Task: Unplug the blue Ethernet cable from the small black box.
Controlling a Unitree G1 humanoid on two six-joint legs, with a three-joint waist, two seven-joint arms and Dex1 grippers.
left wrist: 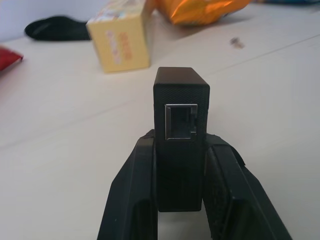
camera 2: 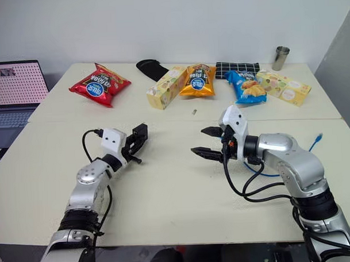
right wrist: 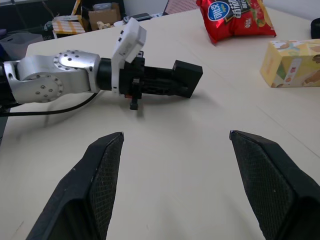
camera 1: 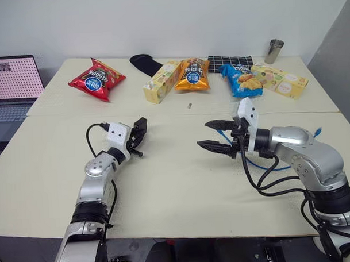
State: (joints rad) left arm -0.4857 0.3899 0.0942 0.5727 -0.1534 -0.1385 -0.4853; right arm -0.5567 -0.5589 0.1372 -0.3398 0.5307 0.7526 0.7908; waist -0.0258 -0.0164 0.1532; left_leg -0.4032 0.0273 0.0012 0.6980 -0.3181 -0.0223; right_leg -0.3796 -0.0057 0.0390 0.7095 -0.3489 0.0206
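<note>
The left end effector (left wrist: 180, 200) is clamped on the box (left wrist: 181, 125), holding it above the table (camera 1: 177, 188) toward the near left; its port faces the wrist camera and is empty. The right end effector (camera 1: 216, 135) hangs spread wide and holds nothing. The cable (camera 1: 267, 165) lies loose toward the table's right edge, behind the right arm, thin and bright blue, its plug end free. By this the unplugging looks done; what remains is probably setting the box down.
</note>
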